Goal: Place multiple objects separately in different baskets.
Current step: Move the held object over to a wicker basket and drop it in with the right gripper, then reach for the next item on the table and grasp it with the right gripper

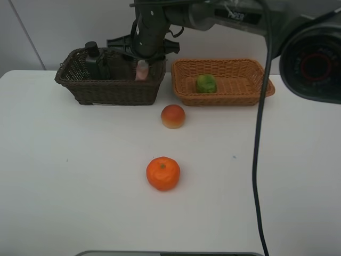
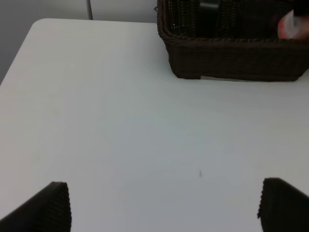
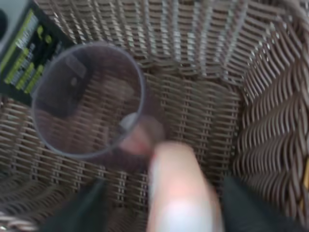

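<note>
Firstly, left gripper (image 2: 164, 208): nearest the robot, over the white table (image 1: 64, 186); ridged black fingers (image 2: 48, 208) wide apart, nothing between them.
Round orange fruit (image 1: 163, 173): loose on the table, front middle, outside both baskets.
Red-orange peach-like fruit (image 1: 173, 116): loose on the table beyond the orange, just before the gap between the two baskets, touching neither.
Deep dark brown woven wicker basket (image 1: 112, 92): back left of the table.
Shallow orange-tan woven wicker basket (image 1: 224, 99): just beside the dark basket on its right; whether the rims touch cannot be told.
Green lime (image 1: 206, 84): alone inside the orange-tan basket, near its middle.
Dark green-black bottle (image 1: 94, 60): upright at the dark basket's left end.
Translucent purple-brown cup (image 3: 87, 99): on the dark basket's floor, mouth up, beside the dark bottle.
Small pink white-capped bottle (image 1: 142, 70): at the dark basket's right end, next to the cup.
Right gripper (image 3: 164, 186): reaching across the middle, above the dark basket's right end; jaws parted either side of the pink bottle, weave showing between one finger and the bottle; wrist view blurred, no firm hold seen.
</note>
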